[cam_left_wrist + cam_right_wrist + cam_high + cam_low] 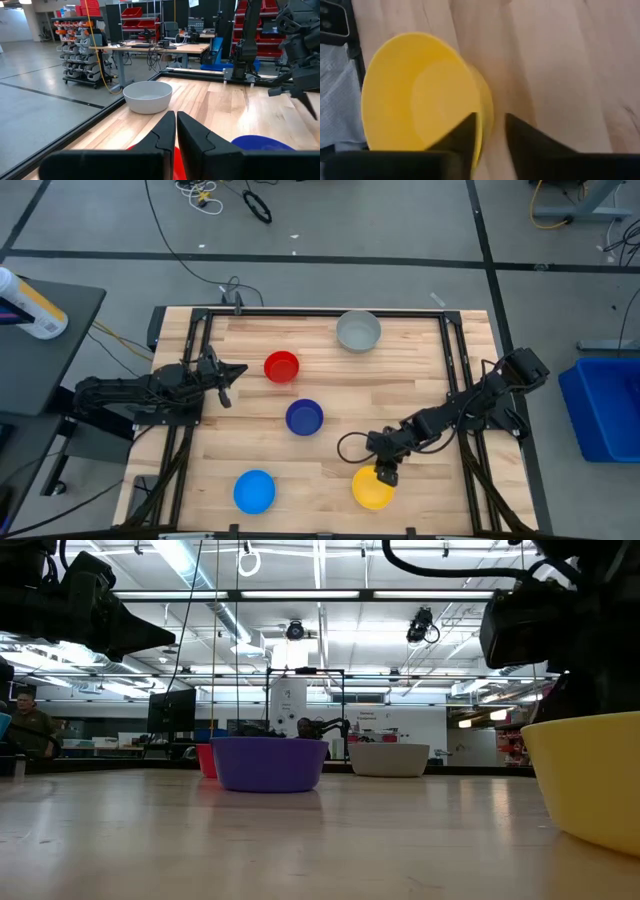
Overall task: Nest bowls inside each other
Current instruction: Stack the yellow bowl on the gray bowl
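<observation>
Five bowls stand on their bases on the wooden table (420, 380): grey (358, 330) at the far side, red (281, 366), dark blue (304, 417) in the middle, light blue (254, 491) near the front left, and yellow (373, 490) near the front right. My right gripper (384, 472) is at the yellow bowl's far rim, closing on it, slanting down. At the table's left edge my left gripper (228, 380) waits level and shut, with nothing between its fingers (176, 117); ahead of it are the red and dark blue bowls (260, 143). My right gripper (490, 120) has the yellow bowl's rim (484, 112) between its fingers, one finger inside the bowl and one outside its wall. The fingers slant down from the far right. In the low view the bowl (590, 780) rests on the table.
A black frame rail (330, 312) runs around the table's edges. Open wood lies between the bowls. A dark cable loop (350, 445) lies left of my right arm, between the dark blue and yellow bowls. A blue bin (605, 405) stands on the floor beyond the right edge.
</observation>
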### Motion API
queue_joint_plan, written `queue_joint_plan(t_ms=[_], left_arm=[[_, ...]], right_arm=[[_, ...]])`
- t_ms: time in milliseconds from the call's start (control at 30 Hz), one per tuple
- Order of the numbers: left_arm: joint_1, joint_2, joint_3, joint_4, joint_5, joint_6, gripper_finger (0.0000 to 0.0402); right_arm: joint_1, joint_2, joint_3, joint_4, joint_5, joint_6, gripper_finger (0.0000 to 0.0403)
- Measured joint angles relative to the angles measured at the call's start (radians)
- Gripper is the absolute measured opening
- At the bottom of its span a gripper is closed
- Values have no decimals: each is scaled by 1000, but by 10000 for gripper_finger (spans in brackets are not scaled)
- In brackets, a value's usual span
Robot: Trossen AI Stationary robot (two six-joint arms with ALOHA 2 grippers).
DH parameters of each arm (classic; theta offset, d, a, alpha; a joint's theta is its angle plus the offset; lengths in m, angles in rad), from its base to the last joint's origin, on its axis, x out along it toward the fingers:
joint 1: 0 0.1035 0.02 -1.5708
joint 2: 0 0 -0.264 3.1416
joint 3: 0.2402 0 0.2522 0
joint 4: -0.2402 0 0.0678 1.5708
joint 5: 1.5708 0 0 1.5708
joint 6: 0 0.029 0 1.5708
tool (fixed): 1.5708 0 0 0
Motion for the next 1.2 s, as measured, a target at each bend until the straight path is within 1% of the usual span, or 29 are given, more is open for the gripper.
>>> queue_joint_plan(t_ms=[33,67,100,233,333,433,567,700,800,933,1100,1200], left_arm=[[0,0,0,0,0,0,22],[0,0,0,0,0,0,22],[0,0,0,0,0,0,22],[0,0,0,0,0,0,22],[0,0,0,0,0,0,22],[0,0,0,0,-1,1,22],[0,0,0,0,-1,1,22],[0,0,0,0,-1,4,22],[0,0,0,0,-1,5,22],[0,0,0,0,-2,6,22],[0,0,0,-10,-3,6,22],[0,0,0,-14,-4,5,22]], right_arm=[[5,0,0,2,1,-1,46],[12,0,0,6,12,-18,24],[21,0,0,11,25,-36,15],[22,0,0,26,98,-101,6],[-2,0,0,53,206,-173,5],[-49,-1,0,70,324,-242,4],[-149,-1,0,119,497,-376,3],[-276,-6,0,194,609,-557,2],[-368,-10,12,246,657,-704,1],[-473,-29,65,274,681,-863,1],[-588,-72,129,285,741,-985,1],[-671,-95,143,280,787,-1042,1]])
